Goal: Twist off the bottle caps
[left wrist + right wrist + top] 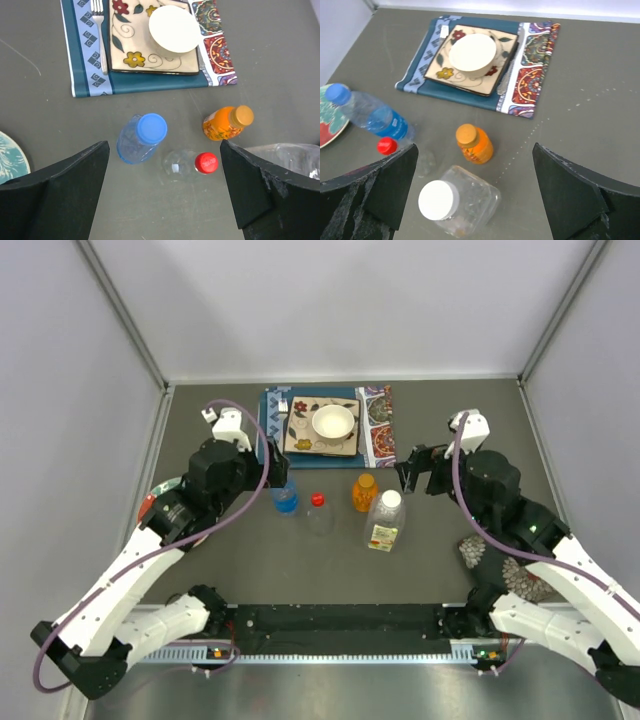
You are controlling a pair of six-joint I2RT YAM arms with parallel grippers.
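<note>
Four bottles stand upright on the grey tabletop, just on the near side of a blue placemat, and each has its cap screwed on. The blue cap is furthest left, on a clear blue-tinted bottle. Beside it to the right is the red cap, on a small clear bottle. The orange cap tops an orange bottle a little further back. The white cap sits on the widest clear bottle, nearest the right arm.

The left fingers are spread wide and grasp nothing. They hang over the left end of the row, with the blue and red caps showing between them from above. The right fingers are also spread wide and empty, off to the right of the white-capped bottle and pointed towards the row.

On the placemat lies a square flowered plate with a white bowl on it and a fork along its left side. A patterned cloth lies at the mat's right edge. A teal plate peeks out at the far left.
</note>
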